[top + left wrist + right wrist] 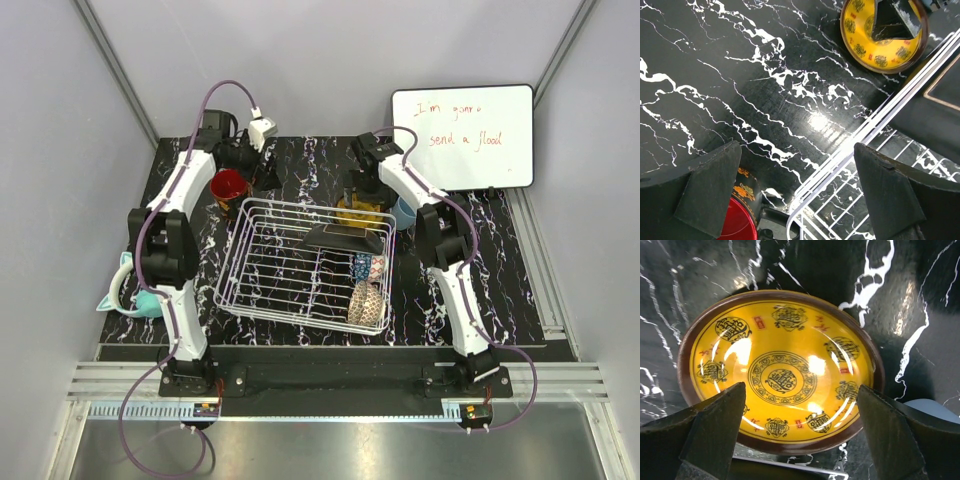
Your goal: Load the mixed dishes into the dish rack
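Observation:
The white wire dish rack (262,268) stands mid-table. In it are a plain black dish (345,238), a blue patterned bowl (368,266) and a beige-brown bowl (367,303). The yellow patterned plate (358,212) lies on the table just behind the rack's far right side. My right gripper (362,193) hangs open over the plate (785,370), empty (801,400). A light blue cup (404,212) stands right of the plate. The red mug (229,187) stands by the rack's far left corner. My left gripper (260,172) is open and empty (796,160) above the table there, with the mug (740,222) by its left finger.
A whiteboard (462,136) leans at the back right. Teal rounded objects (130,290) sit at the table's left edge. The rack's rim shows in the left wrist view (875,130) and in the right wrist view (785,465). Grey walls enclose the black marbled table (460,300).

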You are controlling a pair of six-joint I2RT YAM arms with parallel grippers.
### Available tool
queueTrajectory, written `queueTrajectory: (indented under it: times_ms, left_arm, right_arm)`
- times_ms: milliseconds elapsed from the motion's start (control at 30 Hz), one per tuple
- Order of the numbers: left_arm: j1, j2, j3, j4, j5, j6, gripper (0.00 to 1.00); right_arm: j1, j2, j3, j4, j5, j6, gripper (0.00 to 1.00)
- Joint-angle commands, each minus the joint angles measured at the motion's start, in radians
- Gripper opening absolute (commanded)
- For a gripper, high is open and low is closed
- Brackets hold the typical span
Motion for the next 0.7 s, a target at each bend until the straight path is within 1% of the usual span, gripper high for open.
queueTrajectory:
  times_ms: [0,100,267,400,500,567,667]
  left_arm:
    - [-0.005,-0.012,-0.034,0.041,-0.048,0.069,0.99]
    - [-0.005,-0.027,-0.071,0.041,-0.077,0.085,0.99]
    - [-0.003,-0.062,-0.131,0.034,-0.092,0.092,0.99]
    - [-0.003,-0.082,-0.177,0.03,-0.102,0.103,0.99]
    - [-0.003,-0.09,-0.191,0.016,-0.108,0.112,0.99]
    - [-0.003,-0.09,-0.194,0.016,-0.106,0.112,0.99]
    - [-0.003,-0.096,-0.203,0.016,-0.1,0.112,0.99]
  right_arm:
    - [-0.015,-0.065,-0.008,-0.009,0.03,-0.018,1.0]
    - [-0.026,-0.063,0.003,-0.009,0.033,-0.017,1.0]
    - [-0.044,-0.063,0.044,-0.009,0.017,-0.017,1.0]
    - [-0.067,-0.073,0.045,-0.009,-0.005,-0.02,1.0]
    - [-0.082,-0.057,0.071,-0.007,-0.052,-0.02,1.0]
    - [-0.081,-0.033,0.11,-0.009,-0.06,-0.012,1.0]
    - [-0.081,-0.017,0.119,-0.013,-0.06,-0.012,1.0]
